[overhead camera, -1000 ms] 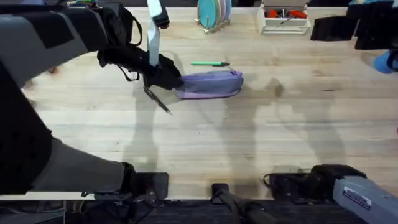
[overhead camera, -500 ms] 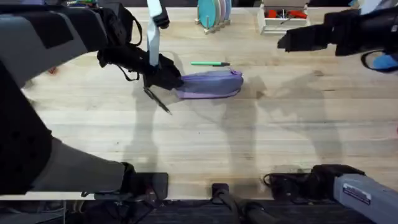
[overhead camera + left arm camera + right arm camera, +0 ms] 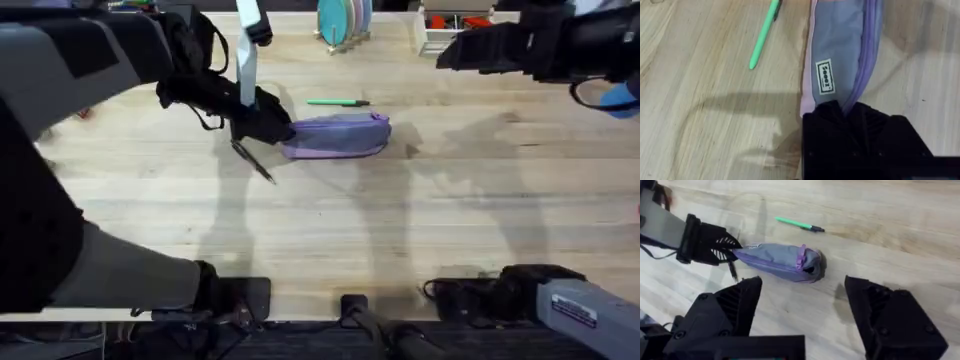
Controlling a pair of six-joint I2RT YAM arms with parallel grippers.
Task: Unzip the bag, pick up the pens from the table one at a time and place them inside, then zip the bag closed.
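Bag [image 3: 336,136] lies mid-table [image 3: 400,220], left gripper [image 3: 268,122] clamped on its left end. Right gripper [image 3: 802,312] fingers spread wide, hanging well above and right of bag. Green pen [image 3: 338,102] just behind bag; black pen [image 3: 253,161] beside left gripper.

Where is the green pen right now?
In the overhead view the green pen lies flat on the table, just behind the purple bag, apart from it, nearer the table's far edge.
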